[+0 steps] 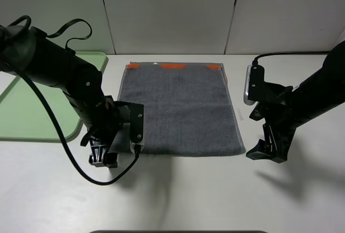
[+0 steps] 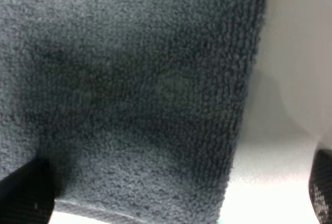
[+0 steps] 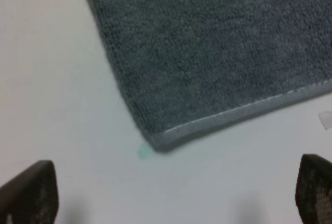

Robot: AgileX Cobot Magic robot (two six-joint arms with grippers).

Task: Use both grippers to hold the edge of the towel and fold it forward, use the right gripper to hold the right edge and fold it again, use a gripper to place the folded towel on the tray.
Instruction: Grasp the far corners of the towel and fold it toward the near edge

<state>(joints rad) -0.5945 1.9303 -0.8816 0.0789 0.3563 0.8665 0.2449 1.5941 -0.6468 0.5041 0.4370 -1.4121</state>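
Note:
The dark grey towel (image 1: 178, 109) lies flat mid-table, its orange patches at the far end. Its plain near edge (image 1: 183, 152) faces the front, and the pale-stitched right edge (image 1: 234, 109) runs along the side. My left gripper (image 1: 102, 159) hangs open over the near left corner. In the left wrist view the left gripper (image 2: 174, 198) has one fingertip (image 2: 26, 195) over the towel (image 2: 129, 89) and the other over bare table. My right gripper (image 1: 267, 152) is open just right of the near right corner; the right gripper (image 3: 171, 198) holds nothing, the corner (image 3: 155, 142) lying ahead of it. The light green tray (image 1: 27, 109) sits at the left.
White tabletop (image 1: 188, 195) stretches in front of the towel and on its right. A white panelled wall stands behind the table. The left arm's black cable (image 1: 70, 157) loops over the table near the tray's front corner.

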